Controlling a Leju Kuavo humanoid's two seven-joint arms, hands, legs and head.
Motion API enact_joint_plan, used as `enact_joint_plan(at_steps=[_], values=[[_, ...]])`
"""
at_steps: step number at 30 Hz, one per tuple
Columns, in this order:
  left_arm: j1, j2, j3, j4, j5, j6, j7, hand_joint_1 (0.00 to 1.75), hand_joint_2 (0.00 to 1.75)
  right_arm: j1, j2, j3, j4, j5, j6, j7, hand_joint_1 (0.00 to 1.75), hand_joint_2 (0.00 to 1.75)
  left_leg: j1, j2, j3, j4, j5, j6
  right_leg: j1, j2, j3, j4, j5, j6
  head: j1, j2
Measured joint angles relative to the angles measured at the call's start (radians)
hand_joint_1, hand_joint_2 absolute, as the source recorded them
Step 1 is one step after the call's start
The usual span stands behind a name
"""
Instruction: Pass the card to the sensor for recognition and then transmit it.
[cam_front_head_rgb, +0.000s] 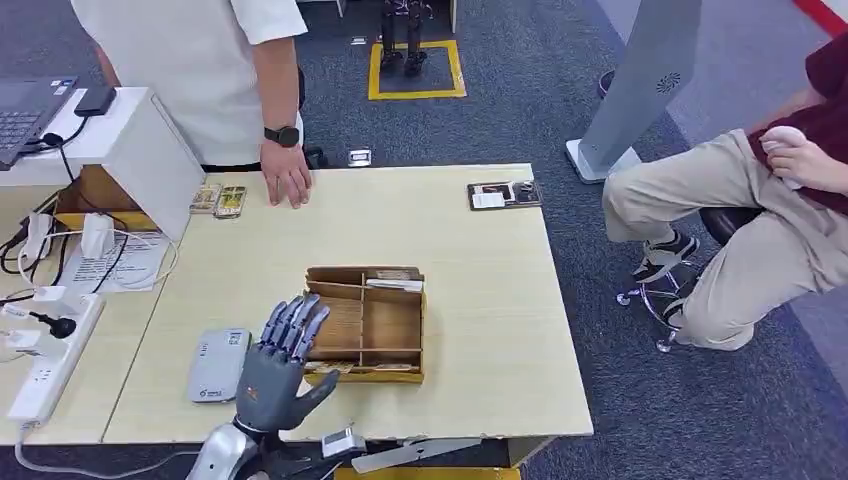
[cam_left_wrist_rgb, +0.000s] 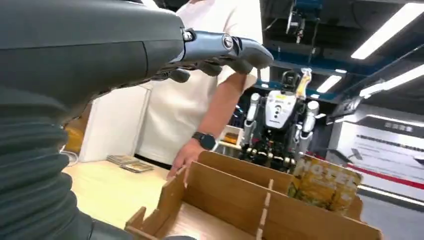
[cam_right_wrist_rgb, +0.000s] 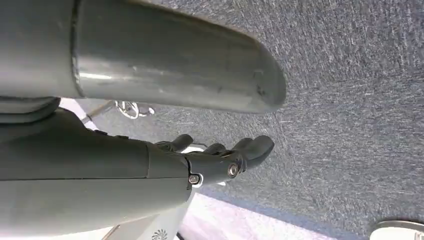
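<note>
The left hand (cam_front_head_rgb: 283, 360) hovers over the counter (cam_front_head_rgb: 470, 300), fingers (cam_front_head_rgb: 295, 325) spread wide and holding nothing, just left of the wooden divider box (cam_front_head_rgb: 368, 322). A card (cam_left_wrist_rgb: 324, 184) stands upright in the box's far compartment. The grey sensor (cam_front_head_rgb: 219, 365) lies beside the hand. The right hand (cam_right_wrist_rgb: 220, 160) hangs over carpet, fingers loosely apart and unladen.

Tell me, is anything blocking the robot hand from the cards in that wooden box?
Nothing visible does. The left robot hand hovers open beside the wooden box, whose top is open; a card stands upright in it.
</note>
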Motion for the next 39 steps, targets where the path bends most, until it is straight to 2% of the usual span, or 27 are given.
enact_joint_plan(at_steps=[8, 17, 24, 28, 31, 32, 33, 36, 37, 39], values=[[-0.031, 0.038, -0.074, 0.037, 0.033, -0.010, 0.030, 0.00, 1.75, 0.000, 0.000, 0.000, 0.000, -0.002, 0.000, 0.000, 0.00, 0.00, 0.000, 0.000, 0.001, 0.000, 0.000, 0.000, 0.000, -0.001, 0.001, 0.000, 0.000, 0.000, 0.000, 0.000], [-0.038, 0.060, -0.101, 0.041, 0.040, -0.014, 0.039, 0.00, 1.75, 0.000, 0.000, 0.001, 0.001, 0.002, 0.000, 0.000, 0.00, 0.00, 0.000, 0.000, 0.002, 0.000, 0.001, 0.000, 0.000, -0.001, 0.003, 0.000, 0.000, 0.000, 0.000, 0.000], [-0.035, 0.066, -0.129, 0.066, 0.046, -0.046, 0.045, 0.00, 1.75, 0.000, 0.000, 0.002, 0.002, 0.005, 0.000, 0.000, 0.00, 0.00, 0.000, 0.001, 0.003, 0.000, 0.001, 0.000, 0.000, 0.000, 0.002, 0.000, 0.001, -0.001, 0.000, 0.000], [-0.037, 0.068, -0.137, 0.082, 0.045, -0.035, 0.055, 0.00, 1.75, 0.000, 0.000, 0.002, 0.002, 0.005, 0.000, 0.000, 0.00, 0.00, 0.000, 0.000, 0.002, 0.000, 0.002, 0.000, 0.000, 0.000, 0.002, 0.000, 0.001, -0.001, 0.000, 0.000], [-0.033, 0.062, -0.137, 0.084, -0.006, -0.008, 0.061, 0.00, 1.75, 0.000, 0.000, 0.002, 0.002, 0.005, 0.000, 0.001, 0.00, 0.00, 0.000, 0.000, 0.001, 0.000, 0.001, 0.000, 0.000, 0.000, 0.002, 0.000, 0.001, 0.000, 0.000, 0.000], [-0.023, 0.049, -0.131, 0.074, -0.021, -0.005, 0.036, 0.00, 1.75, 0.000, 0.000, 0.002, 0.002, 0.004, -0.001, 0.002, 0.00, 0.00, 0.000, 0.000, 0.001, 0.000, 0.001, 0.000, 0.000, 0.000, 0.002, 0.000, 0.001, 0.000, 0.000, 0.000], [-0.006, 0.031, -0.110, 0.054, -0.026, -0.003, -0.013, 0.00, 1.75, 0.000, 0.000, 0.002, 0.003, 0.004, -0.002, 0.003, 0.00, 0.00, 0.000, 0.000, 0.001, 0.000, 0.001, 0.000, 0.000, 0.000, 0.001, 0.000, 0.001, 0.000, 0.000, 0.000], [0.042, -0.066, 0.005, -0.012, -0.009, 0.002, -0.224, 0.00, 1.75, 0.001, 0.000, 0.002, 0.003, 0.002, -0.003, 0.007, 0.00, 0.00, -0.001, 0.000, 0.000, 0.000, 0.001, 0.001, 0.000, 0.000, 0.001, 0.000, 0.000, 0.000, 0.001, 0.000], [0.054, -0.094, 0.038, -0.029, 0.002, 0.002, -0.260, 0.00, 1.75, 0.001, 0.000, 0.002, 0.003, 0.001, -0.003, 0.007, 0.00, 0.00, -0.001, 0.000, 0.000, 0.000, 0.000, 0.000, 0.000, 0.000, 0.001, 0.000, 0.001, 0.000, 0.000, 0.000], [0.066, -0.132, 0.089, -0.054, 0.013, 0.003, -0.293, 0.00, 1.75, 0.001, 0.000, 0.002, 0.003, 0.001, -0.003, 0.007, 0.00, 0.00, -0.001, 0.000, 0.000, 0.000, 0.000, 0.000, 0.000, 0.000, 0.001, 0.000, 0.001, 0.000, 0.000, 0.000]])
